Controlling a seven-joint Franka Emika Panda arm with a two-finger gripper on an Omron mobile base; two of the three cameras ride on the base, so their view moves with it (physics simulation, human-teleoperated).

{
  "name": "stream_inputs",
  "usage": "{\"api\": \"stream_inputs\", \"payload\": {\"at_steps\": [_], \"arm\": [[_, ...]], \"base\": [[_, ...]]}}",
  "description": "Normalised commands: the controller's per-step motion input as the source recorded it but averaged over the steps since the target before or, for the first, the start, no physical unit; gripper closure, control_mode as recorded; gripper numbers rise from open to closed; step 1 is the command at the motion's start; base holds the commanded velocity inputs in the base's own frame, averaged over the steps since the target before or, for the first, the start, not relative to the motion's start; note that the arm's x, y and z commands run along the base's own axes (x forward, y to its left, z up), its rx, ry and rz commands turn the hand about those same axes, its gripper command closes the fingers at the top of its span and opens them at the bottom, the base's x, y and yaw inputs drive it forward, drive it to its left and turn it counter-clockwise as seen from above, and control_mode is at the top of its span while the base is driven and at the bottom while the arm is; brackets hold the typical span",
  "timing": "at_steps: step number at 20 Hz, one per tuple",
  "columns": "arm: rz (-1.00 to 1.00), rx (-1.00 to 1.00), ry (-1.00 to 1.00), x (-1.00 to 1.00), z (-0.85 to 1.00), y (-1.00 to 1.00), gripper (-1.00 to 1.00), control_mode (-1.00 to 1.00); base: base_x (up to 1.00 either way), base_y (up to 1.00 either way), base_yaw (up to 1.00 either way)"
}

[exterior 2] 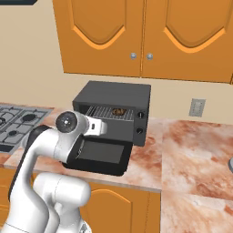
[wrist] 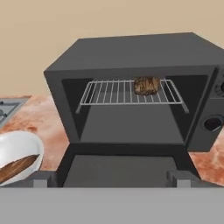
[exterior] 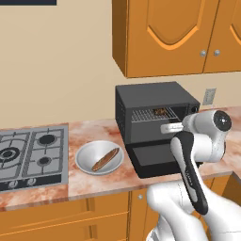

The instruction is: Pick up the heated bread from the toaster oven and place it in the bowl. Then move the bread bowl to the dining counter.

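While the toaster oven [wrist: 131, 87] sits in the middle of the hand view with its door dropped flat, the heated bread [wrist: 146, 85] is on the wire rack [wrist: 118, 92], toward the rack's right side. So the bread has not been picked up yet.

At the bottom of that view, the gripper [wrist: 109, 178] has its two fingertips spread wide apart, with nothing between them. It is near the door's front edge, well short of the bread.

Left of the oven in the left base view, the bowl [exterior: 100, 157] rests on the marbled counter [exterior: 94, 181], next to the gas hob [exterior: 32, 155]. A long tan bread stick [exterior: 105, 159] lies in it.

I think all the steps are left: grab the bread, put it in the bowl, then carry the bowl to the dining counter.
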Motion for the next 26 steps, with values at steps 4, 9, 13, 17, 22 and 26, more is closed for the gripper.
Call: {"api": "stream_inputs", "payload": {"at_steps": [4,9,13,17,22,26], "arm": [[0.0,0.0,-0.22,0.0,0.0,0.0,-1.0,-1.0],[0.0,0.0,-0.14,0.02,-0.03,0.0,-1.0,-1.0],[0.01,0.0,-0.12,0.15,-0.16,0.0,-1.0,-1.0],[0.0,0.0,-0.12,0.28,-0.22,0.02,-1.0,-1.0],[0.01,0.02,-0.14,0.34,-0.21,0.03,-1.0,-1.0],[0.02,0.02,-0.13,0.31,-0.11,0.14,-1.0,-1.0]], "base": [[0.0,0.0,0.0],[0.0,0.0,0.0],[0.0,0.0,0.0],[0.0,0.0,0.0],[0.0,0.0,0.0],[0.0,0.0,0.0]]}}
